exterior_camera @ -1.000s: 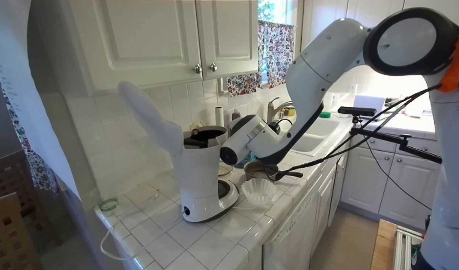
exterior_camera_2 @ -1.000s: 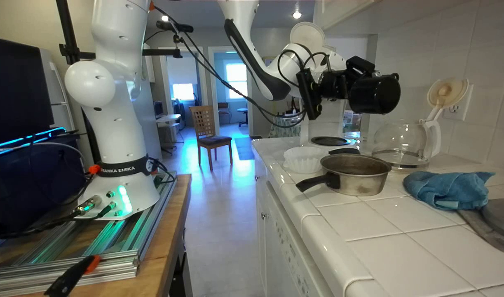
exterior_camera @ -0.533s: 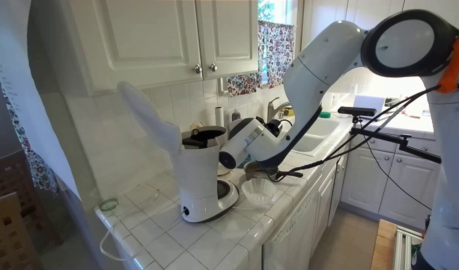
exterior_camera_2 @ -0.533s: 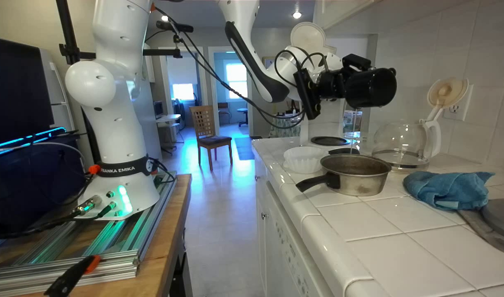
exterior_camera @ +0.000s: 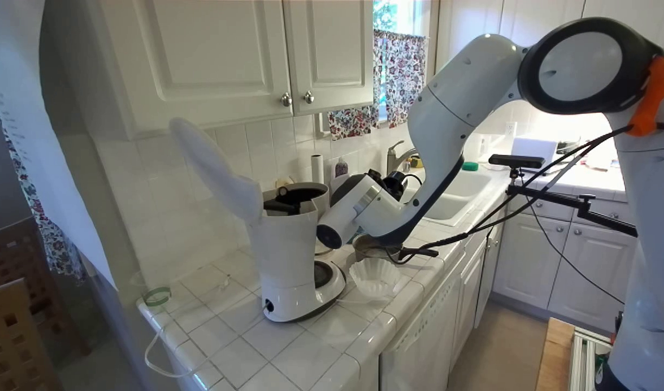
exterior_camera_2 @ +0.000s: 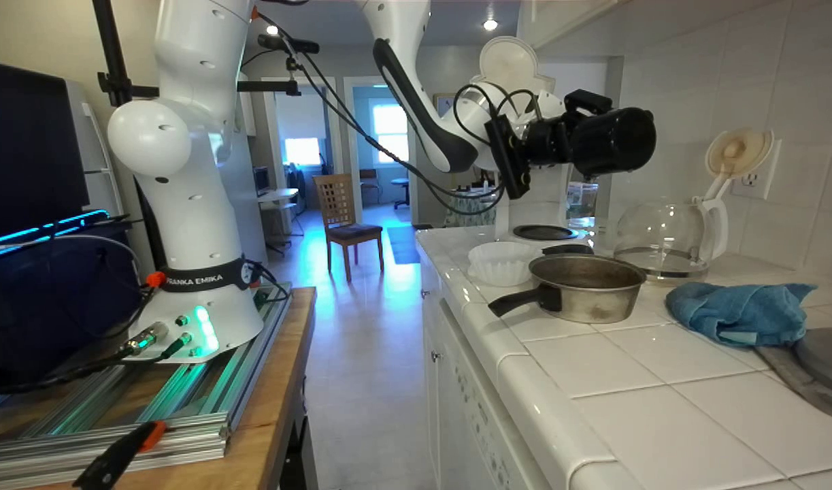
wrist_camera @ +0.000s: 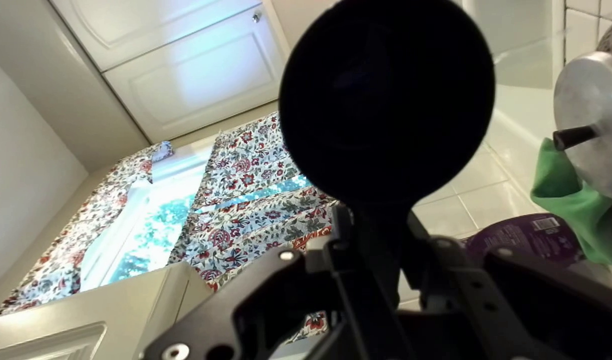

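My gripper is shut on the handle of a black round container, whose dark bowl fills the top middle of the wrist view. In an exterior view this container hangs above a metal saucepan with a black handle, apart from it. Small drops show just under the container. A white fluted paper filter stands beside the pan. In an exterior view the white coffee maker has its lid raised, and the wrist joint is close beside it. The arm mostly hides the gripper there.
A glass carafe with its lid up stands by the wall, near a blue cloth. Upper cabinets overhang the counter. The sink lies behind the arm. A purple label and green cloth appear in the wrist view.
The black container has shifted slightly left and tilted a little in an exterior view. A thin liquid stream fell from it toward the saucepan half a second ago; now only drops show. The gripper has risen slightly.
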